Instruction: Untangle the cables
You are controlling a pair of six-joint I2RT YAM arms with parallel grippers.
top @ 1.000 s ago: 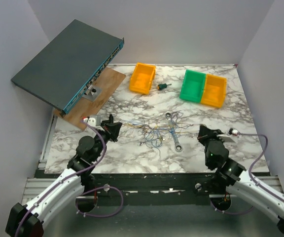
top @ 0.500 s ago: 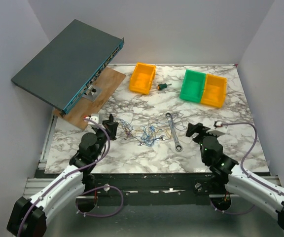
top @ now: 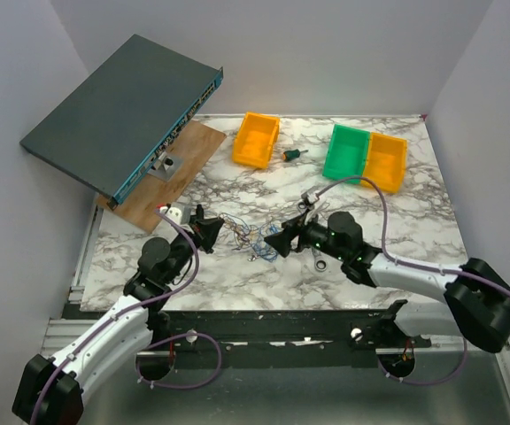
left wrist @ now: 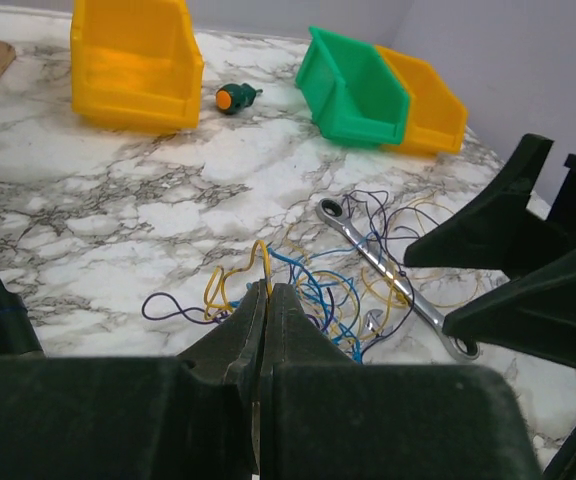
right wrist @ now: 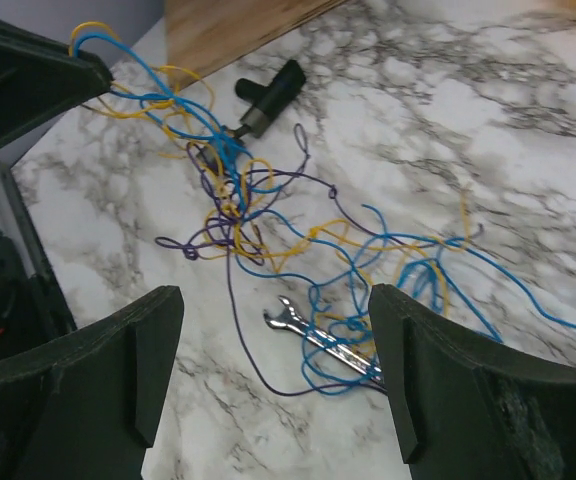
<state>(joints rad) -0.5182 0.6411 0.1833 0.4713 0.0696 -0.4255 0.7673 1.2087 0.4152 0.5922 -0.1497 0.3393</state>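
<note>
Now left fingers (left wrist: 236, 345) pinched shut on cables (left wrist: 318, 290); right fingers (right wrist: 438, 370) spread wide, empty; wrench (left wrist: 393, 278) lies among cables.

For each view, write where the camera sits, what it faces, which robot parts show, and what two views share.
Top external: overhead behind the robot, facing the table; left arm, right arm.
Left wrist: toward the green bin; shut left hand grips the cables.
Right wrist: down at the cables; open right hand.
Shared: the cables.
</note>
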